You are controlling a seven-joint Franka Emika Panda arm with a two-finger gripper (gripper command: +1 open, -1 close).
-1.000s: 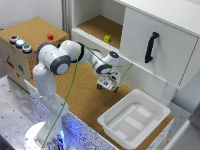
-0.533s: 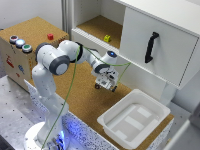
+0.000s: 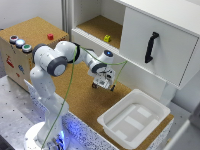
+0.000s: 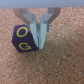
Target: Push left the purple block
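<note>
The purple block [image 4: 20,40] carries yellow letters and rests on the cork tabletop. In the wrist view my gripper [image 4: 40,44] is shut, its two fingers meeting at the tips right against one side face of the block. One finger [image 4: 31,25] crosses in front of the block's edge. In the exterior view the gripper [image 3: 102,85] reaches down to the cork surface in front of the cabinet. The hand hides most of the block there.
A white tray [image 3: 150,109] lies at the exterior view's right, close to the gripper. Behind stands a cabinet with a black handle [image 3: 151,47] and an open shelf holding a yellow block [image 3: 107,38]. A wooden box with buttons [image 3: 20,42] and a red block [image 3: 50,36] sits at the left.
The gripper has slid a little toward the exterior view's left along the cork surface over the last second.
</note>
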